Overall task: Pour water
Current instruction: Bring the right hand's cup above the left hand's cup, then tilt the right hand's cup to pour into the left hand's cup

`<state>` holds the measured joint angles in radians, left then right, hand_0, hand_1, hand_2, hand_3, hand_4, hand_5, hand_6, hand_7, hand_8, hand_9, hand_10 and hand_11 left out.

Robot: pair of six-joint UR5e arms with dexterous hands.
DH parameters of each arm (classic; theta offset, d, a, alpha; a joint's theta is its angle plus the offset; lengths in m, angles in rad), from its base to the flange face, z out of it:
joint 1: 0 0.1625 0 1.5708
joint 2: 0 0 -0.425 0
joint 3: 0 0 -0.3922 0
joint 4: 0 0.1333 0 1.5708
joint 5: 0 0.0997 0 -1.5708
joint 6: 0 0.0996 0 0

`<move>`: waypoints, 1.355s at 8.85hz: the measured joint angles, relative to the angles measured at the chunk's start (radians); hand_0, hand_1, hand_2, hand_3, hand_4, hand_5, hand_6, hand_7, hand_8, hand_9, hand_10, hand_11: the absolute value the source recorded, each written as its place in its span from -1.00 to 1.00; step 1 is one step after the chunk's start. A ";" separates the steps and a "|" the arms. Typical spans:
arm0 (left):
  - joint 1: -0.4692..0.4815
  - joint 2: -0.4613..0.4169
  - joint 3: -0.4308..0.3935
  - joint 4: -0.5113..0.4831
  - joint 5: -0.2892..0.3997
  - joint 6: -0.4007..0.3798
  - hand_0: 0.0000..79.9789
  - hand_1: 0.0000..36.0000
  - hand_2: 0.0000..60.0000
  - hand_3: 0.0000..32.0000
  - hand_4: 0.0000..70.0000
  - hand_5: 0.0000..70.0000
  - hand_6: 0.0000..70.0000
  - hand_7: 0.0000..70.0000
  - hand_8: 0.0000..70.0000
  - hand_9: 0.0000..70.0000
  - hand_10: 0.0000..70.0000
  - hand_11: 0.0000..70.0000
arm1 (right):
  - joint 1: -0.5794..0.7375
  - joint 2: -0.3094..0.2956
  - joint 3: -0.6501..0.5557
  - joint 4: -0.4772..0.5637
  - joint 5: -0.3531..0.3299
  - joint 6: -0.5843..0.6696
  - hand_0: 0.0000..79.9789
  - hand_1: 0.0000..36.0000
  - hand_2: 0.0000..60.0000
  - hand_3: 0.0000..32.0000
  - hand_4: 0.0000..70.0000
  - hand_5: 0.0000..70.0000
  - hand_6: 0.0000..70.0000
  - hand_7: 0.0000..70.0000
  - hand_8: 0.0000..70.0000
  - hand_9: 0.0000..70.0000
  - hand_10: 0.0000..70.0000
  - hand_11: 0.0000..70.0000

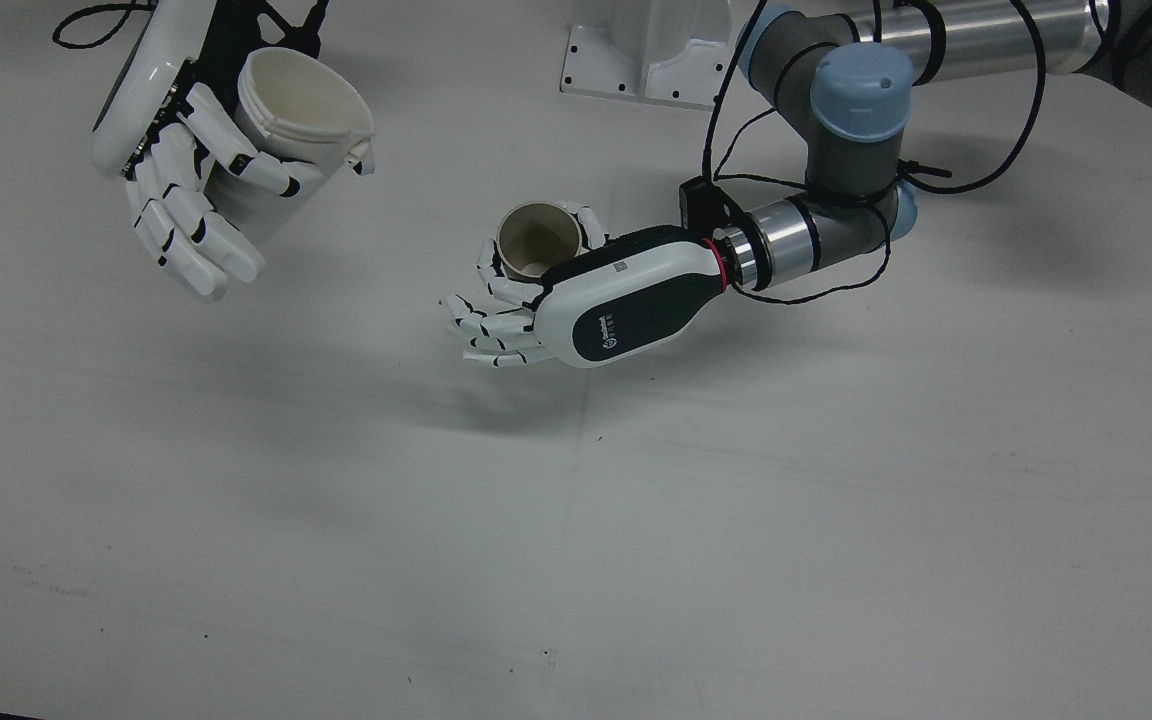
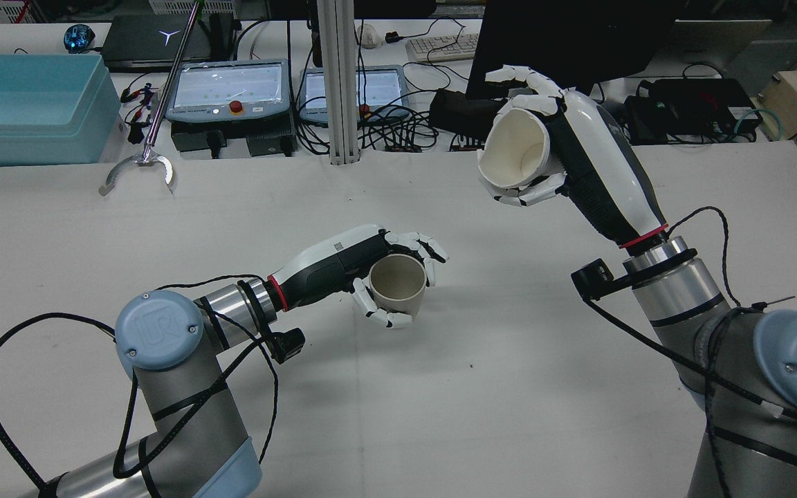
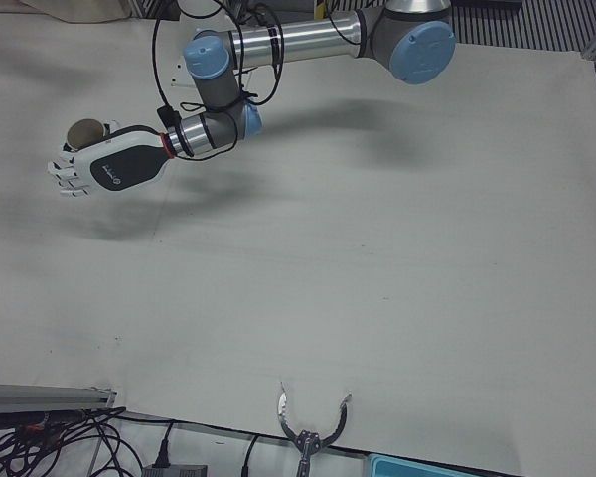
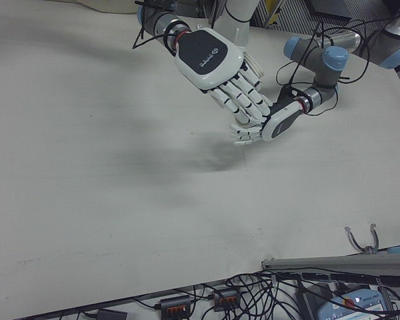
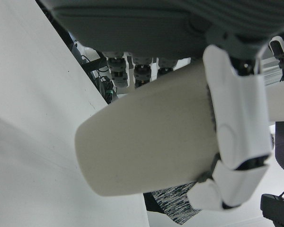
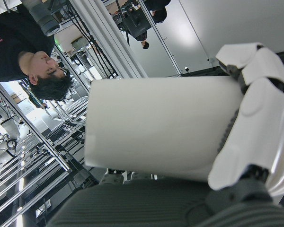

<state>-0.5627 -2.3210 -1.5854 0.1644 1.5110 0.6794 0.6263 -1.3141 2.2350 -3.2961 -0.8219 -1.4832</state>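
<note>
- Rear view: tan cup (image 2: 398, 285) held upright by left hand (image 2: 371, 266), fingers wrapped round it, low over table (image 2: 440, 387) centre.
- White cup (image 2: 515, 149) clasped by right hand (image 2: 564, 159), tilted, raised toward table's far edge, well apart from tan cup.

Cup (image 4: 252, 69) — behind right hand (image 4: 217, 63)
</note>
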 measured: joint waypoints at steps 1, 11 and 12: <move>-0.001 -0.003 0.000 0.000 0.000 0.000 0.40 1.00 1.00 -1.00 0.71 1.00 -0.51 -0.07 -0.57 -0.38 -0.78 -0.61 | -0.022 0.000 0.001 -0.006 -0.003 -0.055 0.28 0.14 0.28 -1.00 0.24 1.00 -0.50 -0.34 -0.65 -0.47 -0.55 -0.31; -0.001 -0.034 0.002 0.003 0.000 0.003 0.41 1.00 1.00 -1.00 0.73 1.00 -0.49 -0.06 -0.57 -0.37 -0.77 -0.61 | -0.072 0.017 -0.009 -0.042 -0.052 -0.300 0.27 0.05 0.15 -1.00 0.19 1.00 -0.51 -0.39 -0.66 -0.49 -0.54 -0.31; -0.001 -0.034 0.002 0.003 0.000 0.003 0.41 1.00 1.00 -1.00 0.73 1.00 -0.50 -0.06 -0.57 -0.37 -0.78 -0.61 | -0.072 0.020 -0.009 -0.042 -0.052 -0.303 0.27 0.04 0.14 -1.00 0.19 1.00 -0.50 -0.38 -0.66 -0.49 -0.54 -0.31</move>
<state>-0.5639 -2.3552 -1.5835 0.1672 1.5115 0.6821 0.5539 -1.2946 2.2257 -3.3379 -0.8743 -1.7859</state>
